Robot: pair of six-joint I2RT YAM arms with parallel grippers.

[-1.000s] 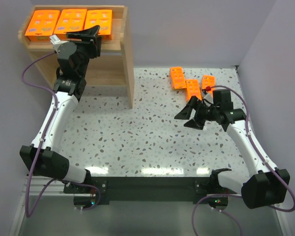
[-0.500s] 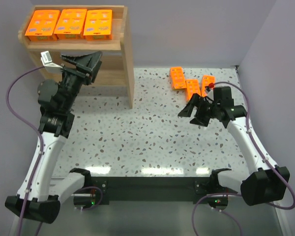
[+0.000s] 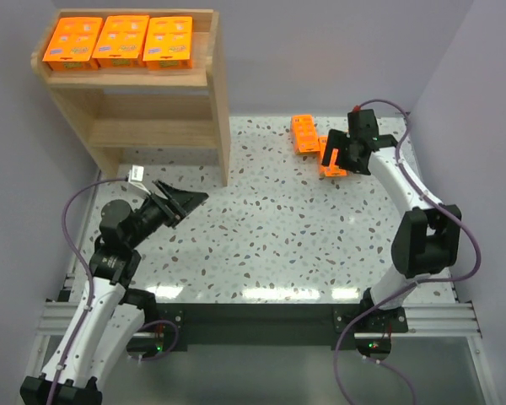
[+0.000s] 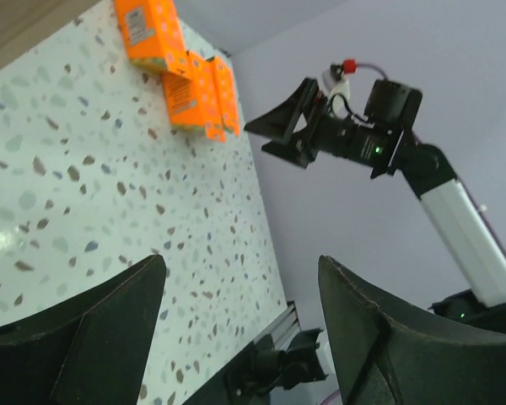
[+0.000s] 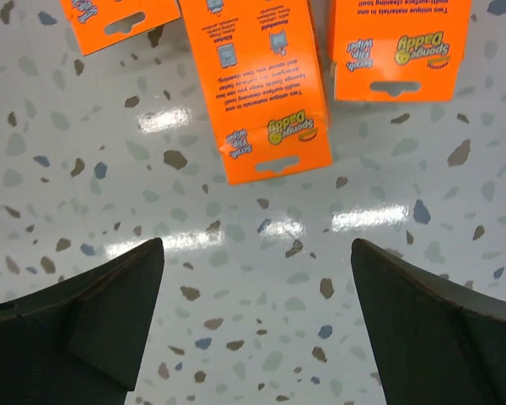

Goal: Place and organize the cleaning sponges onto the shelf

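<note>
Currently three orange cleaning sponge packs (image 3: pixel 118 40) lie side by side on the top tier of the wooden shelf (image 3: pixel 221 101), well apart from both sets of fingers. Three more lie on the speckled surface (image 3: pixel 270 228). The middle pack (image 5: pixel 257 93) sits just ahead of the right fingers (image 3: pixel 336 156), in line with the gap between them, its print upside down in the wrist view. A second pack (image 5: pixel 118 13) and a third pack (image 5: pixel 401 42) lie beyond either fingertip. The right fingers are spread wide, holding nothing, above the surface. The left fingers (image 3: pixel 181 202) are likewise spread wide and empty, above the surface in front of the shelf, well apart from every pack.
</note>
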